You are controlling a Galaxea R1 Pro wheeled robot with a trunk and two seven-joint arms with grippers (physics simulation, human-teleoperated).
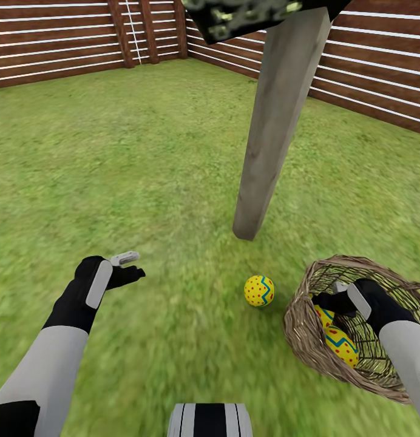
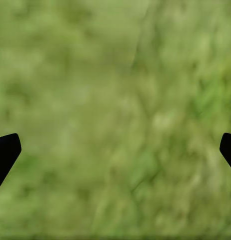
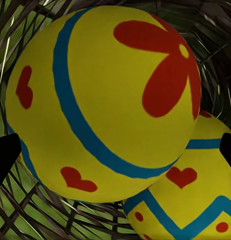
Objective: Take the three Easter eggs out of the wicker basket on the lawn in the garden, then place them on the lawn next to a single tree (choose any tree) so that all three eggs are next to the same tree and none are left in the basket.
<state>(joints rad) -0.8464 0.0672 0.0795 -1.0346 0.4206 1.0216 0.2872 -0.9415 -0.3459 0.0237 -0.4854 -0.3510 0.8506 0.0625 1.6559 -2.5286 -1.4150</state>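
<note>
One yellow Easter egg (image 1: pixel 259 290) with blue zigzag and red dots lies on the lawn (image 1: pixel 143 170), close to the foot of the pale tree trunk (image 1: pixel 264 139). The wicker basket (image 1: pixel 301 328) sits at the right, tilted toward me, with two eggs (image 1: pixel 323 315) (image 1: pixel 342 346) inside. My right gripper (image 1: pixel 326 300) reaches into the basket. In the right wrist view it (image 3: pixel 115 150) is open, with one egg (image 3: pixel 105 100) close in front between the fingertips and another egg (image 3: pixel 195 200) behind. My left gripper (image 1: pixel 128 267) hovers open over bare grass (image 2: pixel 115 100).
A brown slat fence (image 1: pixel 64 42) rings the garden at the back and right. Dark leaf clumps (image 1: pixel 246 15) hang above the trunk. Open grass stretches left and ahead of the tree. My base (image 1: pixel 210 420) shows at the bottom edge.
</note>
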